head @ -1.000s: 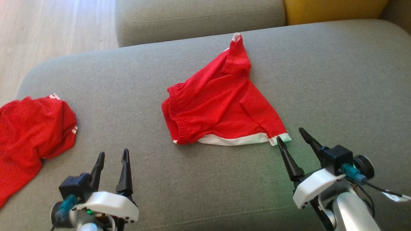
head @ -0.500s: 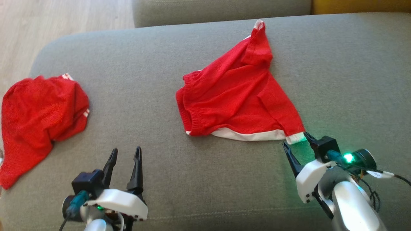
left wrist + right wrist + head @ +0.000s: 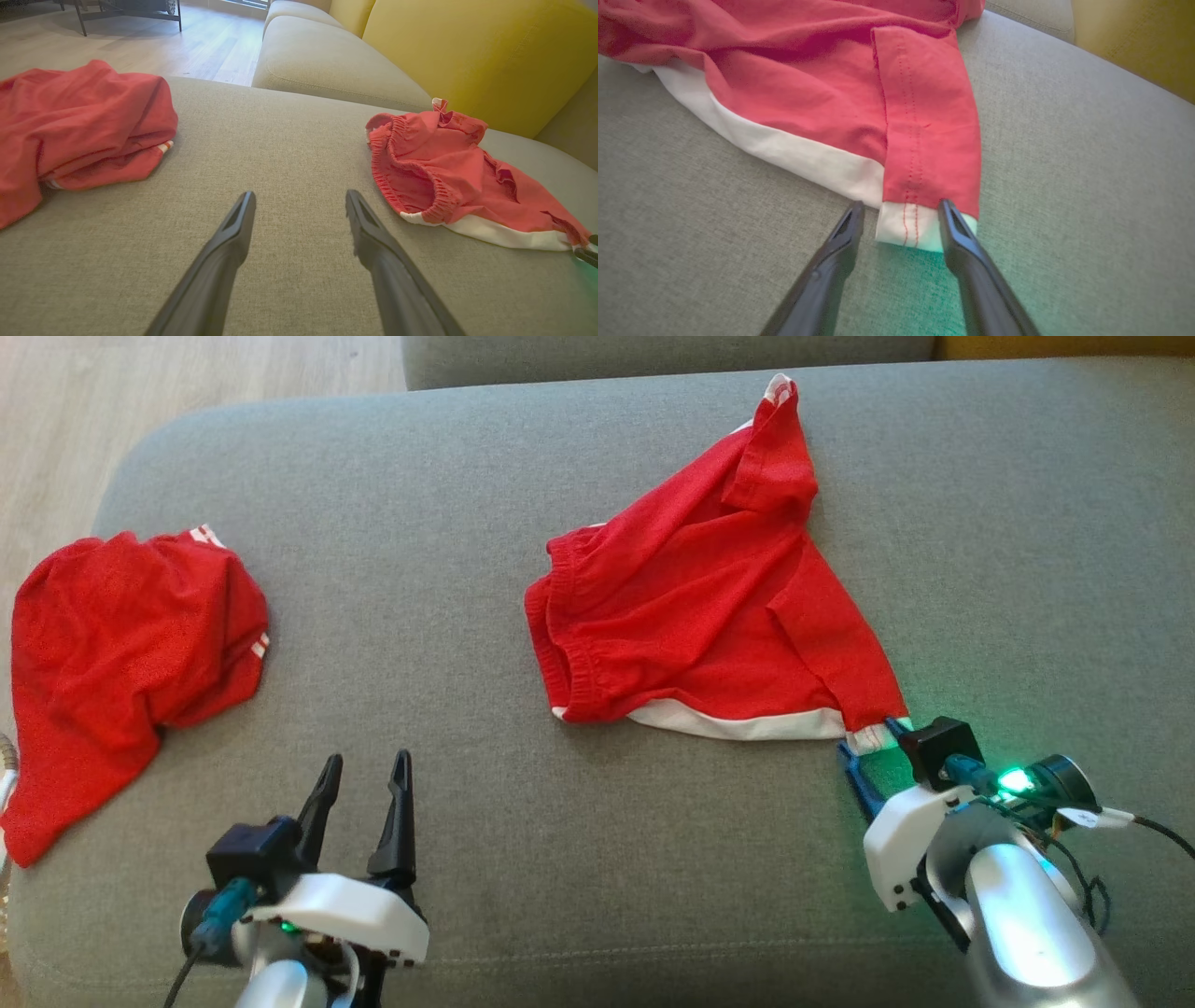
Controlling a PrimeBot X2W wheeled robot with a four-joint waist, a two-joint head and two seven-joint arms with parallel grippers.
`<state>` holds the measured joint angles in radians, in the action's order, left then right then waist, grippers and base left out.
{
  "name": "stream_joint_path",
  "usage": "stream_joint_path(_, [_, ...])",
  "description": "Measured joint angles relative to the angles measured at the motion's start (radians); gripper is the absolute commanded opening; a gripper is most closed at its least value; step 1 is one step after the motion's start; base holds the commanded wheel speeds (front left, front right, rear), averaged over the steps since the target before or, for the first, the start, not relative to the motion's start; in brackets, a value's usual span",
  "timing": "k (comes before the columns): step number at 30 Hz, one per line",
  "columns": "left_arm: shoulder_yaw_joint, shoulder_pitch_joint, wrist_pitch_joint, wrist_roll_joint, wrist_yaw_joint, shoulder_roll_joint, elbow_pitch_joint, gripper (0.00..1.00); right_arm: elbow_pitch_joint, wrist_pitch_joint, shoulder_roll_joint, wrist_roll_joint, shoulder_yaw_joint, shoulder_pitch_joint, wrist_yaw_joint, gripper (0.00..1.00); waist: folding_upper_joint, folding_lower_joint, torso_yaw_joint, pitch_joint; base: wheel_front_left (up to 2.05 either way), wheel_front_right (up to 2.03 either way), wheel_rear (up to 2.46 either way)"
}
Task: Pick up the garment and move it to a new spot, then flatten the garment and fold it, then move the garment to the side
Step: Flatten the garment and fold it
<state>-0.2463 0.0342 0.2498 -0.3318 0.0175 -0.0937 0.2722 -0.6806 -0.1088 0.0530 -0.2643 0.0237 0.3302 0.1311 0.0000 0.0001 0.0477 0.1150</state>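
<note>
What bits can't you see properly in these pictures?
- Right wrist view: the shorts run off the top edge.
- Left wrist view: the other garment is cut by the left edge, and the right tool by the right edge.
- Every view: the other garment is too crumpled to tell what it is.

The garment (image 3: 709, 616) is solid red with a white band along its hem, and its white corner carries two lines of red stitching. The second garment (image 3: 121, 644) is the same red, with small white-striped trim at one edge. The sofa (image 3: 420, 569) is plain grey-green, the back cushion (image 3: 467, 51) mustard yellow, and the floor (image 3: 56, 411) pale wood. The left hand (image 3: 367, 761) and right hand (image 3: 868, 735) have black fingers and white housings. A green light glows at the right wrist.
</note>
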Motion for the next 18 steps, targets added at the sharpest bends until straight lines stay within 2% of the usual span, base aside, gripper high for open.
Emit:
stream_joint_path(1, [0.001, 0.0, 0.0, 0.005, -0.001, 0.0, 0.003, 1.0, -0.007, -0.002, 0.0, -0.007, 0.004, 0.003, 0.0, 0.0, 0.0, 0.0, -0.001, 0.001, 0.0, 0.0, 0.0])
stream_joint_path(8, [0.009, 0.002, 0.0, 0.014, -0.002, 0.008, 0.016, 1.0, -0.028, -0.03, 0.0, 0.02, 0.063, 0.009, 0.0, 0.0, 0.0, 0.0, -0.014, -0.011, 0.0, 0.0, 0.0])
stream_joint_path(15, [0.01, -0.002, 0.0, 0.026, -0.01, 0.017, 0.022, 1.0, -0.131, -0.022, 0.0, 0.225, 0.252, 0.059, 0.0, 0.0, 0.0, -0.0001, -0.043, -0.036, 0.0, 0.0, 0.0])
stream_joint_path(16, [0.01, -0.002, 0.0, 0.03, -0.011, 0.019, 0.022, 1.0, -0.159, -0.022, -0.001, 0.236, 0.29, 0.074, 0.0, 0.21, 0.0, -0.0001, -0.046, -0.037, 0.0, 0.0, 0.0])
stream_joint_path(17, [0.009, -0.002, 0.0, 0.031, -0.015, 0.02, 0.022, 1.0, -0.185, -0.022, -0.003, 0.242, 0.335, 0.089, 0.0, 0.87, 0.0, -0.0001, -0.049, -0.037, 0.0, 0.0, 0.0])
stream_joint_path(18, [0.008, -0.002, 0.0, 0.031, -0.015, 0.021, 0.022, 1.0, -0.214, -0.023, -0.003, 0.243, 0.381, 0.106, 0.0, 1.0, 0.0, 0.0, -0.05, -0.037, 0.0, 0.0, 0.0])
